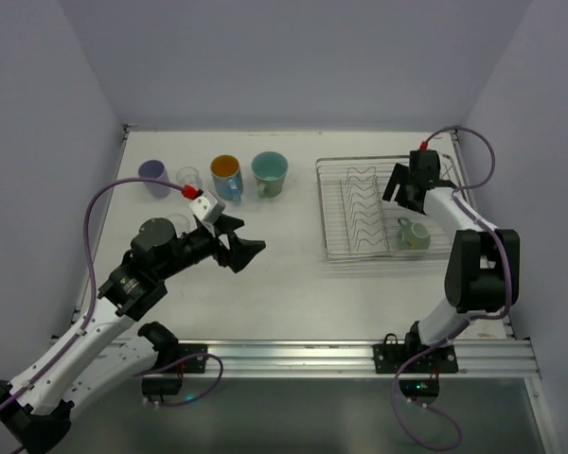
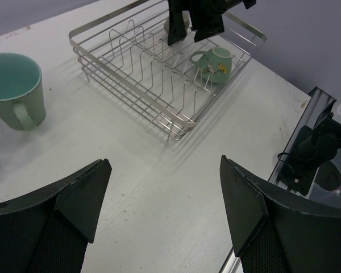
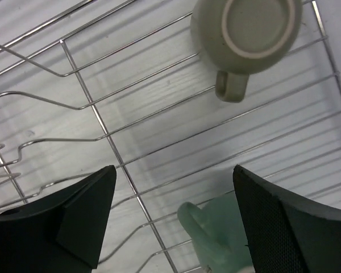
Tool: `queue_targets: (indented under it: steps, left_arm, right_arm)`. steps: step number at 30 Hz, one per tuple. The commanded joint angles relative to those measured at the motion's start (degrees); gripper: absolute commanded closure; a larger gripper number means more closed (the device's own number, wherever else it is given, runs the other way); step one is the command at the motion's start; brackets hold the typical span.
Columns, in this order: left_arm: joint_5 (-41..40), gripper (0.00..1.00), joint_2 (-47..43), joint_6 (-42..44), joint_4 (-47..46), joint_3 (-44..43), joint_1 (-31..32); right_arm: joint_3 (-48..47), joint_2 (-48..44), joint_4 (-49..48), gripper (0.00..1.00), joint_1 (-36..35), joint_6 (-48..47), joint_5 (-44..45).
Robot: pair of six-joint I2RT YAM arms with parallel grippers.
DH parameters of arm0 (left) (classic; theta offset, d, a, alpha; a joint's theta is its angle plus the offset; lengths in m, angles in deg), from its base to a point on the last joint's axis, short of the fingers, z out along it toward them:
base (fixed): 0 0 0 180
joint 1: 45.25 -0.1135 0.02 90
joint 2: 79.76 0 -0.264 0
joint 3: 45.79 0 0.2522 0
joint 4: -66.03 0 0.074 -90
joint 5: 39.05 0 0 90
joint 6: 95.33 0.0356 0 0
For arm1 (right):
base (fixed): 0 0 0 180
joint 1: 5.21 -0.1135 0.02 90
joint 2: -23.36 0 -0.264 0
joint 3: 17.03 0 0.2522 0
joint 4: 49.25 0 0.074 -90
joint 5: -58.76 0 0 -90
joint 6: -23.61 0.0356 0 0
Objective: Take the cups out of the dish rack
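**Right gripper** [image 3: 173,170]: jaws wide, nothing between them. It hangs over the dish rack [image 1: 358,213] and points down through the wires, which looks like a stance for choosing the next cup.

**Olive cup** [image 3: 247,28]: ahead of the right gripper, past its fingertips, inside the rack.
- It sits mouth down on the wires with its foot ring up, as a cup is left to drain.
- The handle points back toward the gripper.
- With the rim underneath, a grip would probably go on the wall or the handle.

**Pale green cup** [image 1: 413,234]: in the rack below the right gripper, on the near side of its fingertips and closer to its right finger. The wrist view shows only part of it. Its exact lean cannot be told.

**Left gripper** [image 1: 244,248]: jaws wide and empty. It is held above the bare table [image 1: 293,284], faces the rack and is well apart from it. This is probably a waiting pose that keeps it out of the other arm's way.

**Unloaded row**: on the table beyond the left gripper and off to its left stand four cups, with a second clear glass nearer, partly behind the gripper.
- Lavender cup [image 1: 153,176]
- Clear glass [image 1: 189,177]
- Blue cup [image 1: 226,176], orange inside
- Teal mug [image 1: 270,173]

All four are upright and side by side, which leaves free table between them and the rack.

**Status**: two cups in the rack are not yet taken out, as far as the views show.
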State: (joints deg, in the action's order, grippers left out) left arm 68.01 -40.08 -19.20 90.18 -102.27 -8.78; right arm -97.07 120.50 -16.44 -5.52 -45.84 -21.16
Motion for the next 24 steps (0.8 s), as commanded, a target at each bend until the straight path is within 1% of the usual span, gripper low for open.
queue_targets:
  steps: [1,2,4,6,7,8,10,13,15,24]
  left_arm:
    - [0.17,0.15,0.31,0.86,-0.9,-0.96,0.27]
    - [0.17,0.15,0.22,0.86,-0.9,-0.96,0.27]
    - [0.17,0.15,-0.13,0.86,-0.81,-0.96,0.27]
    - [0.08,0.15,-0.65,0.86,-0.81,-0.87,0.36]
    - [-0.09,0.15,-0.83,0.86,-0.9,-0.87,0.62]
    - [-0.27,0.15,-1.01,0.86,-0.9,-0.87,0.8]
    - [-0.62,0.15,-1.53,0.95,-0.81,-0.87,1.67]
    - [-1.24,0.15,-2.41,1.04,-0.64,-0.96,2.81]
    - [-1.33,0.15,-3.2,0.95,-0.64,-0.96,3.6]
    - [-1.68,0.15,-6.02,1.04,-0.38,-0.79,4.4]
  right_arm:
    - [2.38,-9.06,-1.03,0.14,0.05,1.33,3.44]
    - [3.25,-12.3,-0.6,0.08,0.05,1.94,4.67]
    - [5.98,-15.13,-0.24,0.01,0.05,2.12,5.82]
    - [8.87,-18.12,1.43,0.01,0.23,2.73,6.87]
    - [9.76,-18.74,2.65,0.01,2.06,2.91,6.7]
    - [11.59,-19.53,3.36,0.01,2.51,3.87,4.18]
    - [13.45,-19.8,4.59,0.01,2.78,4.31,1.79]
    - [18.02,-20.24,5.47,0.01,2.86,4.85,1.78]
    - [19.86,-20.15,5.47,0.01,2.87,4.58,3.79]
    - [15.92,-15.14,9.52,0.01,3.31,4.49,1.95]
